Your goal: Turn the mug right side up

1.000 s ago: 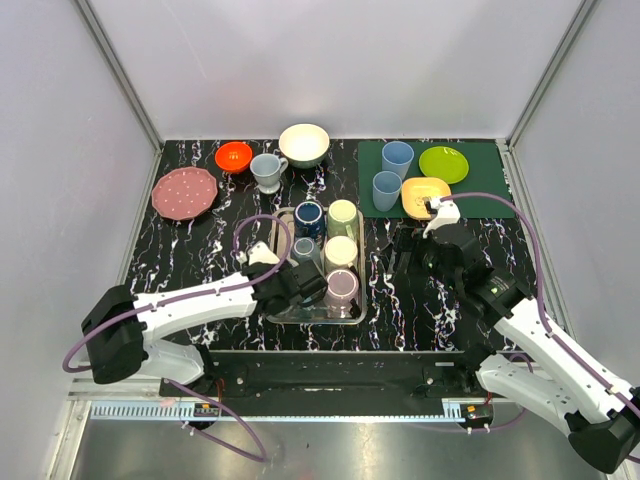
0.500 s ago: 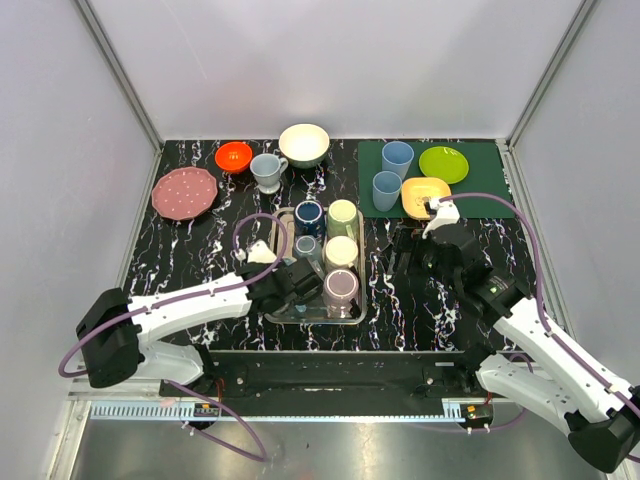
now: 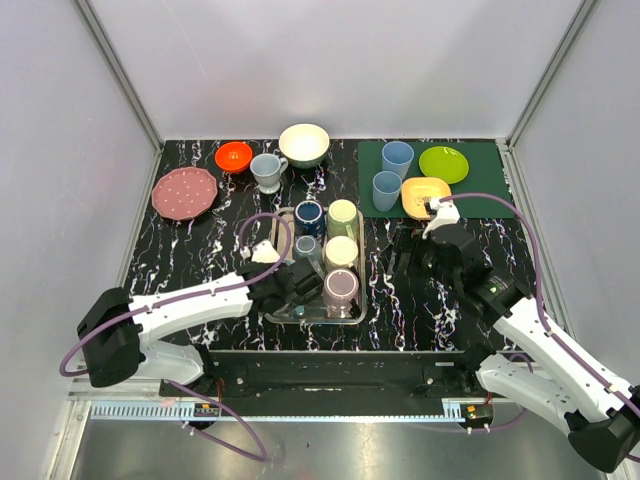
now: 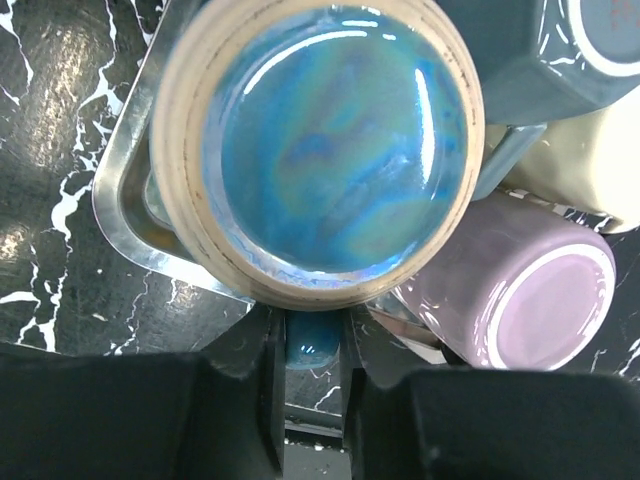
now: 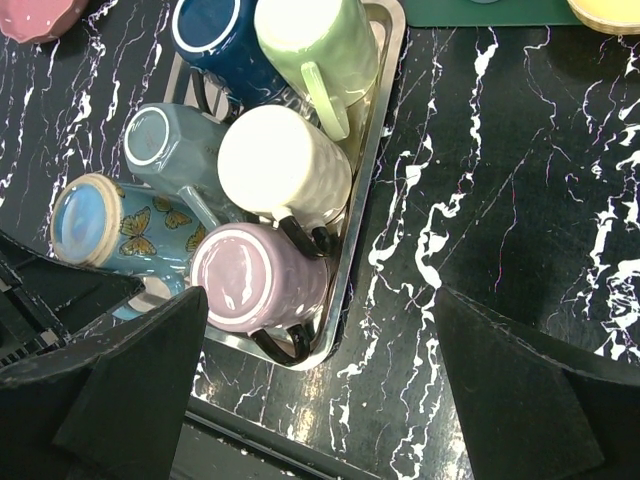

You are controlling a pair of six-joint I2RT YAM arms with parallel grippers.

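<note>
Fingers (image 4: 314, 350) of left arm clamp inverted blue mug (image 4: 330, 140).

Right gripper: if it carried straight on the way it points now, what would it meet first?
Likely the purple mug in the metal tray's corner, left of centre between the right gripper's open fingers; depth is unclear, so it could instead reach the table beside it.

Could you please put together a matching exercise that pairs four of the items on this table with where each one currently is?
Things:
1. blue butterfly-patterned mug
2. lilac ceramic mug
3. lime green round plate
4. pale grey footed cup

Places:
A. on the dark green mat
B. upright beside the orange bowl
C. handle pinched by the left gripper
D. upside down, near right corner of the metal tray

Pairs: 1-C, 2-D, 3-A, 4-B
</note>
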